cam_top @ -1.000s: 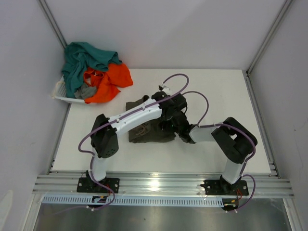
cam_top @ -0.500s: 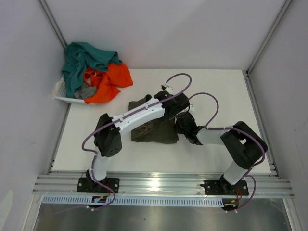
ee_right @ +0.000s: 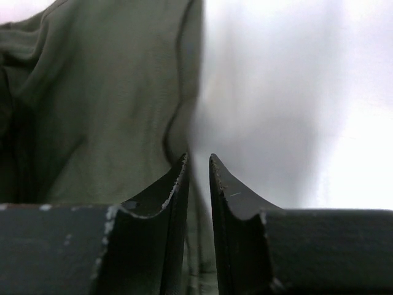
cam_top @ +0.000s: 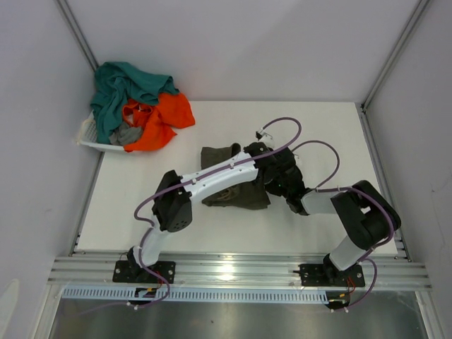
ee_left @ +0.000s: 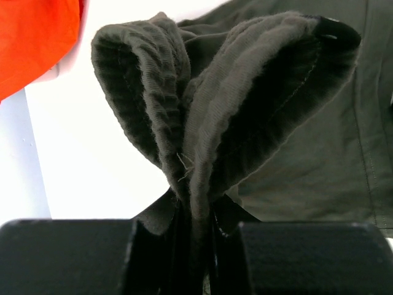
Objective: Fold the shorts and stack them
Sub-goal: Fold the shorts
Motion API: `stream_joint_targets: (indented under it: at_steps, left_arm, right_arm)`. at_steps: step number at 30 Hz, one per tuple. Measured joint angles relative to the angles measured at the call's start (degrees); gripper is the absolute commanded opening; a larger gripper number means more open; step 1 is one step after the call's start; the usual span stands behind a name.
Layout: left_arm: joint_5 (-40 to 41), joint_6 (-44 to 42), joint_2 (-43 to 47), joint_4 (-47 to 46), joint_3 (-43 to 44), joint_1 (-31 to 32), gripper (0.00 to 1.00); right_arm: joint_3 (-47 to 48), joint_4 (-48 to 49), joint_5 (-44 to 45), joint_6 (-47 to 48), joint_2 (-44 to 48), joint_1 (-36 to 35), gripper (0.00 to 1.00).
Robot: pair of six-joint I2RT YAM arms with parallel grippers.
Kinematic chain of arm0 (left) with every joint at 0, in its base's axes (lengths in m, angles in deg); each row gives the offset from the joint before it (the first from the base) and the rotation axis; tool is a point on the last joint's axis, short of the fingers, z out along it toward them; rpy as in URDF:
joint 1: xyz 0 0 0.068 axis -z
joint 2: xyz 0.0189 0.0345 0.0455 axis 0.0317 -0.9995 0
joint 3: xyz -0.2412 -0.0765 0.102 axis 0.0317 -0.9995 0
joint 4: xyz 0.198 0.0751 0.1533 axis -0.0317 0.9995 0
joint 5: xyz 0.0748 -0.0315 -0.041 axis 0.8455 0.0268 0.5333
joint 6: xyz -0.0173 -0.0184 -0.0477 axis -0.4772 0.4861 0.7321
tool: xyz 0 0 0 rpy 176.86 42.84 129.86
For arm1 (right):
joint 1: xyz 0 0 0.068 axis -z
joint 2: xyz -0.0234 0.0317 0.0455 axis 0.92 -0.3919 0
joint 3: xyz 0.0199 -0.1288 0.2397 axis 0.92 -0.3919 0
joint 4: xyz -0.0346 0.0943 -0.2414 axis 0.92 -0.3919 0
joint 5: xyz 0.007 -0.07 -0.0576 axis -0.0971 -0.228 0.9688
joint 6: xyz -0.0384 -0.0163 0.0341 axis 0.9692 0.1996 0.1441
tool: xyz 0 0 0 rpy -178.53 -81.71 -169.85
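Mid-table, olive shorts [cam_top: 220,157], edge in left gripper [ee_left: 195,226]

- Olive shorts [ee_left: 258,123]: matt woven cloth. The part pinched in the left claw [ee_left: 196,246] is ribbed and slightly fuzzy, with a loose thread. Left of the right claw [ee_right: 198,184] it lies smoother, with a stitched seam.
- Left claw: dull black, plastic-looking.
- Right claw: matt black, with chipped, scuffed inner edges.
- Table [cam_top: 318,127]: smooth matt white around both claws.
- Orange shorts [ee_left: 37,37]: smooth, bright cloth up and left of the left claw.
- Teal shorts [cam_top: 120,88]: soft crumpled cloth.
- Basket [cam_top: 90,141]: white plastic.
- Rail [cam_top: 233,268]: brushed metal with a glare spot.
- Arm shells [cam_top: 212,176]: glossy white.
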Motion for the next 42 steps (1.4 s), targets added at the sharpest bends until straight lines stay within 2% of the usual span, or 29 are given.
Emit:
stream_joint_targets:
  at_steps: [6, 10, 15, 17, 18, 19, 20, 21, 22, 26, 32, 34, 39, 42]
  left_arm:
    - [-0.6, 0.2, -3.6, 0.0, 0.6, 0.2, 0.00]
    - [-2.4, -0.2, -5.9, 0.0, 2.3, 0.1, 0.09]
    - [-5.9, -0.7, -7.0, -0.7, 4.9, 0.0, 0.14]
    - [-7.4, -0.9, -7.3, -1.3, 6.1, -0.1, 0.32]
    - [-8.3, -1.2, -7.5, -1.6, 7.1, -0.3, 0.45]
    - [-9.0, -1.5, -7.8, -2.0, 8.0, -0.5, 0.70]
    - [-9.7, -1.8, -8.0, -2.4, 8.7, -0.6, 0.83]
    - [-10.1, -1.9, -8.3, -2.7, 9.4, -0.7, 0.93]
    - [-10.6, -1.9, -8.4, -3.2, 9.9, -0.8, 0.96]
    - [-12.0, -1.8, -8.2, -5.0, 9.1, -1.2, 0.99]
    - [-16.2, -2.9, -2.0, -12.7, -1.5, -1.3, 0.99]
    - [-18.2, -3.7, 2.8, -16.3, -6.9, -1.3, 0.99]
    - [-29.5, -6.4, 24.0, -29.9, -25.1, -1.3, 0.99]
    - [-33.7, -6.9, 34.0, -35.2, -29.2, -1.3, 0.99]
  right_arm:
    - [-2.7, 1.2, -1.2, -0.9, 2.0, 2.0, 0.22]
    - [-3.2, 1.0, -0.9, -1.1, 2.5, 2.0, 0.22]
    - [-5.6, -1.0, 0.6, -1.1, 6.1, 2.0, 0.22]
    - [-6.6, -1.9, 1.4, -1.1, 7.6, 2.2, 0.22]
    - [-7.0, -2.3, 1.7, -1.1, 8.2, 2.2, 0.22]
    - [-7.3, -2.5, 1.9, -1.1, 8.7, 2.3, 0.22]
    - [-7.5, -2.5, 2.0, -1.1, 8.9, 2.4, 0.22]
    - [-7.6, -2.6, 2.1, -1.1, 9.0, 2.4, 0.22]
    - [-7.7, -2.7, 2.2, -1.1, 9.2, 2.6, 0.22]
    - [-8.0, -3.2, 2.4, -1.1, 9.7, 3.1, 0.22]
    - [-8.4, -5.3, 3.3, -0.9, 11.8, 4.0, 0.23]
    - [-8.4, -5.6, 3.3, -0.5, 12.5, 4.6, 0.23]
    - [-8.4, -6.2, 3.3, 0.3, 13.2, 6.3, 0.23]
    - [-8.4, -6.4, 3.1, 0.9, 13.5, 7.0, 0.22]
